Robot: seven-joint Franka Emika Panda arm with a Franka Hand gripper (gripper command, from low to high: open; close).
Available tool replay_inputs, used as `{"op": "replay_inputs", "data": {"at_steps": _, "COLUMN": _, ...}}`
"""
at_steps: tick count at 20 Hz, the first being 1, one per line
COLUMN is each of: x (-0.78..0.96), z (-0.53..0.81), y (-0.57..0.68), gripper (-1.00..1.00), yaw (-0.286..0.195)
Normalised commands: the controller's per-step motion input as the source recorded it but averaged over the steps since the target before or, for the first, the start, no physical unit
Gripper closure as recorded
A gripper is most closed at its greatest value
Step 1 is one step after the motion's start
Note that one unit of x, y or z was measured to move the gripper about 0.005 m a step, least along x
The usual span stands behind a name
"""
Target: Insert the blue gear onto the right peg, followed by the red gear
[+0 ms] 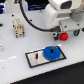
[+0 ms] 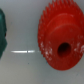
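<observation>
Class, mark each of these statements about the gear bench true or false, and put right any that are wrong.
1. The blue gear sits on the grey plate. True.
2. The red gear is already stacked on the blue gear. False: in the exterior view it lies on the white table, apart from the plate, under the arm.
3. The wrist view shows the red gear's centre hole. True.
4. The red gear is wider than the blue gear. False: the blue one looks wider.
5. The gripper is beside the beige block. False: it hangs over the red gear.
</observation>
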Motion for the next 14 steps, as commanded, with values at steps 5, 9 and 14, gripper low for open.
{"op": "replay_inputs", "data": {"at_steps": 5, "x": -0.32, "z": -0.23, "y": -0.12, "gripper": 1.0, "yaw": 0.0}}
{"op": "replay_inputs", "data": {"at_steps": 9, "x": -0.29, "z": -0.12, "y": -0.01, "gripper": 1.0, "yaw": 0.0}}
{"op": "replay_inputs", "data": {"at_steps": 14, "x": -0.24, "z": -0.05, "y": 0.02, "gripper": 1.0, "yaw": 0.0}}
